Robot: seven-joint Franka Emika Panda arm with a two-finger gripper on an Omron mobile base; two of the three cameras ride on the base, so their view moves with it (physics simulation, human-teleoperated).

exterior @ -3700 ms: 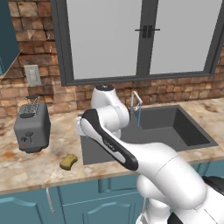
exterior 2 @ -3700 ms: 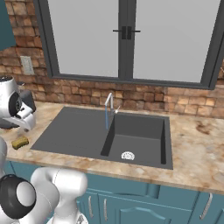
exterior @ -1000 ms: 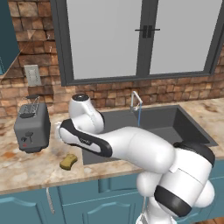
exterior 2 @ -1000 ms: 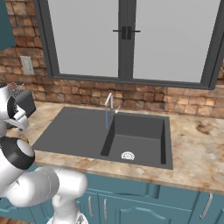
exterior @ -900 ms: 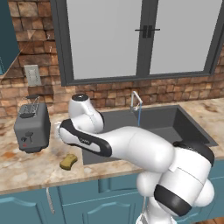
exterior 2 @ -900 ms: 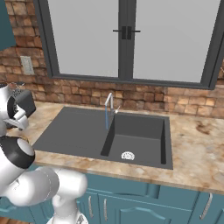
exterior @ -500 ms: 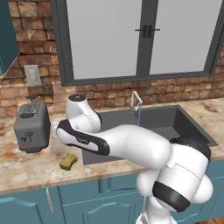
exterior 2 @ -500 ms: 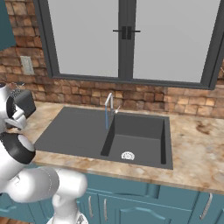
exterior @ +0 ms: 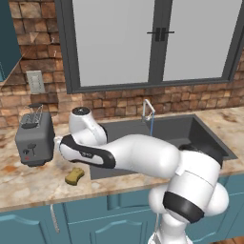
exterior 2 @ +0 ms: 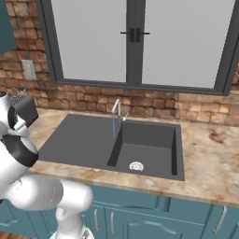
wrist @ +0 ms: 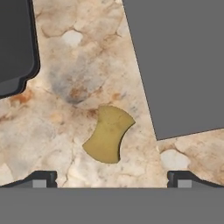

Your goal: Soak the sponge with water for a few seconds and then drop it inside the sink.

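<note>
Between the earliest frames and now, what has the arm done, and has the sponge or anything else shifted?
The arm has swung left, from the sink's near edge out over the counter by the toaster. The open gripper now hangs above the sponge, fingers apart and clear of it. Nothing was gripped or released. The sponge lies where it was, the water still runs from the faucet, and the sink is unchanged.

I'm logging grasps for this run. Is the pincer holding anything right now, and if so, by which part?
Nothing is held. The pincer is open above the counter, and the sponge lies flat on it between the finger tips' line, untouched.
</note>
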